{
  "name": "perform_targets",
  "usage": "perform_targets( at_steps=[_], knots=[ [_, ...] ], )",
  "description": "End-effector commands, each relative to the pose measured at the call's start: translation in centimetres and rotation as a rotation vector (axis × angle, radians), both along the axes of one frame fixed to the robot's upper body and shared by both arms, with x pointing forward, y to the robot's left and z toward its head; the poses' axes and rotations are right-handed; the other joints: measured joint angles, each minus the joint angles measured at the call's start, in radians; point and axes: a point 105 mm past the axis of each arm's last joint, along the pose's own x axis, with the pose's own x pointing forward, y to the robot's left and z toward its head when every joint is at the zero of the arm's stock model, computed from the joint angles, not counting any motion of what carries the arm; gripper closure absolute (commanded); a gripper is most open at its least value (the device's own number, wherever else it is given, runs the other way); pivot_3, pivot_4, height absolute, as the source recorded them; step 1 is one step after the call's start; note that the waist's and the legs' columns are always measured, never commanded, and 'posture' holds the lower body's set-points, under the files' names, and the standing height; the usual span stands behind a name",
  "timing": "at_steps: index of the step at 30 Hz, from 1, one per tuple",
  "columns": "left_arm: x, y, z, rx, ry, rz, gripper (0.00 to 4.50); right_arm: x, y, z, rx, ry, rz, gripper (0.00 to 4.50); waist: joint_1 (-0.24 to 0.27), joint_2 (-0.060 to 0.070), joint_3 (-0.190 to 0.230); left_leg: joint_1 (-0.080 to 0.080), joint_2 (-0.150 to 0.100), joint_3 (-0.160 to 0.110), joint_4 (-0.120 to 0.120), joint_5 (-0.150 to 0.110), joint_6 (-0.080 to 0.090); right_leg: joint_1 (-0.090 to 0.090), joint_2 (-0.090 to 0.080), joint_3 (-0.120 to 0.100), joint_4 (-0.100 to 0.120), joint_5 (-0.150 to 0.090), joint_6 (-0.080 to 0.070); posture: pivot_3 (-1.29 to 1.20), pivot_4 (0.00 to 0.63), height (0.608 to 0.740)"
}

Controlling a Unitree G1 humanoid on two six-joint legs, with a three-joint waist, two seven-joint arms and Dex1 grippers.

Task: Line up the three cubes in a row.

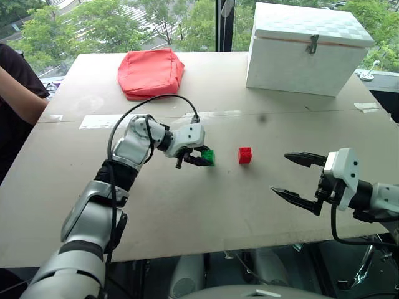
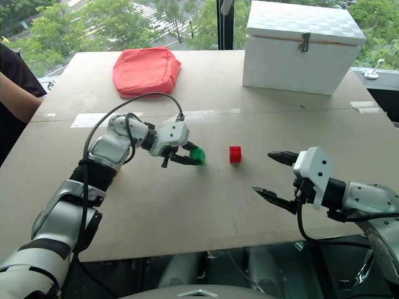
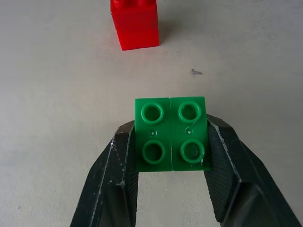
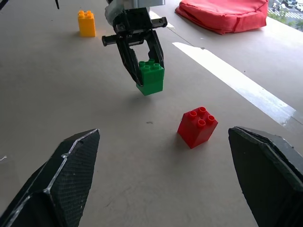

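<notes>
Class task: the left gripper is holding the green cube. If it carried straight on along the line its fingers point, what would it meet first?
Most likely the red cube. In the left wrist view it sits ahead of the left gripper and the held green cube, slightly off-centre, so the fingers might graze past onto bare table.

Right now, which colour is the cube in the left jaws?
Green; the left wrist view shows it best.

left gripper (image 2: 187, 157) clamping green cube (image 2: 197, 155), red cube (image 2: 235, 154) beside
</notes>
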Motion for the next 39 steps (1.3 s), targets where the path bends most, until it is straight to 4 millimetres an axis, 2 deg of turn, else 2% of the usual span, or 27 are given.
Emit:
perform_targets(
  at_steps=[1,12,13,14,18,19,22,25,27,28,30,34,37,39],
  knots=[
    [0.4,-0.4,1.0,0.003,-0.022,-0.009,3.22,-0.4,0.0,1.1,0.001,-0.05,-0.006,0.0,0.0,0.0,0.0,0.0,0.0,0.0,0.0,0.0,0.0,0.0,0.0,0.0,0.0,0.0,0.0,0.0,0.15,0.74],
    [1.0,-0.8,0.2,0.017,0.018,0.004,3.22,-0.8,-0.2,0.9,-0.002,-0.036,-0.026,0.0,0.0,0.0,0.0,0.0,0.0,0.0,0.0,0.0,0.0,0.0,0.0,0.0,0.0,0.0,0.001,0.0,0.15,0.74],
    [1.0,-0.8,0.1,0.015,0.018,0.006,2.19,-0.8,-0.2,0.9,-0.003,-0.035,-0.026,0.0,0.0,0.0,0.0,0.0,0.0,0.0,0.0,0.0,0.0,0.0,0.0,0.0,0.0,0.0,0.001,0.0,0.15,0.74],
    [1.1,-0.8,0.1,0.011,0.014,0.011,2.04,-0.8,-0.2,0.9,-0.004,-0.033,-0.025,0.0,0.0,0.0,0.0,0.0,0.0,0.0,0.0,0.0,0.0,0.0,0.0,0.0,0.0,0.0,0.0,0.0,0.15,0.74],
    [1.3,-0.3,0.6,-0.011,-0.012,0.039,0.09,-0.8,-0.2,0.8,-0.004,-0.028,-0.018,0.0,0.0,0.0,0.0,0.0,0.0,-0.001,0.0,0.0,0.0,0.0,0.0,0.0,0.0,0.0,0.001,0.0,0.15,0.74],
    [1.2,0.1,1.1,-0.035,-0.022,0.052,0.03,-0.8,-0.2,0.8,-0.004,-0.026,-0.016,0.0,-0.001,0.0,0.0,0.0,0.0,-0.001,0.0,0.0,0.0,0.0,0.0,0.0,0.0,0.0,0.001,0.0,0.15,0.74],
    [0.1,1.9,3.1,-0.13,-0.021,0.106,0.03,-0.7,-0.2,0.6,0.0,-0.021,-0.006,0.0,-0.011,0.0,0.0,0.001,0.002,-0.002,0.0,0.0,0.0,0.0,0.001,0.001,0.001,0.001,0.0,0.0,0.15,0.74],
    [-1.7,4.6,5.7,-0.226,-0.015,0.216,0.03,-0.5,0.1,0.6,0.019,-0.019,0.02,0.0,-0.021,0.0,0.0,0.001,0.004,-0.002,-0.001,0.0,0.0,0.0,0.001,0.001,0.001,0.002,-0.001,0.0,0.15,0.74],
    [-2.6,6.8,7.3,-0.275,-0.026,0.353,0.03,-0.3,0.4,0.5,0.032,-0.017,0.045,0.0,-0.029,0.0,0.0,0.002,0.005,-0.002,-0.001,0.0,0.0,-0.001,0.001,0.002,0.001,0.001,-0.001,0.0,0.15,0.74],
    [-2.9,7.4,7.8,-0.288,-0.032,0.403,0.03,-0.2,0.5,0.4,0.034,-0.017,0.053,0.0,-0.029,0.0,0.0,0.002,0.005,-0.002,-0.001,0.0,0.0,0.0,0.001,0.002,0.001,0.0,0.001,0.0,0.15,0.74],
    [-3.4,9.8,8.5,-0.327,-0.026,0.586,0.03,0.1,0.9,0.3,0.044,-0.017,0.076,0.0,-0.026,0.0,0.0,0.003,0.005,-0.002,-0.001,0.0,0.0,0.0,0.001,0.002,0.001,0.0,0.001,0.0,0.15,0.74],
    [-5.2,15.5,7.2,-0.347,-0.037,0.974,0.03,0.9,1.8,0.4,0.072,-0.022,0.138,0.0,-0.029,0.001,0.0,0.005,0.005,-0.002,-0.001,0.0,0.0,0.002,0.0,0.002,0.001,-0.002,-0.002,0.0,0.15,0.74],
    [-6.8,18.3,4.9,-0.302,0.017,1.129,0.03,1.2,2.5,0.7,0.085,-0.027,0.192,0.0,-0.028,0.0,0.0,0.006,0.006,-0.001,-0.001,0.0,0.0,0.001,0.0,0.002,0.001,-0.002,-0.002,0.0,0.15,0.74],
    [-7.3,19.4,4.1,-0.27,0.029,1.182,0.03,1.1,2.6,0.6,0.08,-0.025,0.225,0.0,-0.019,0.0,0.0,0.005,0.005,-0.002,-0.001,0.0,0.0,0.001,0.0,0.001,0.001,-0.002,-0.002,0.0,0.15,0.74]
  ],
)
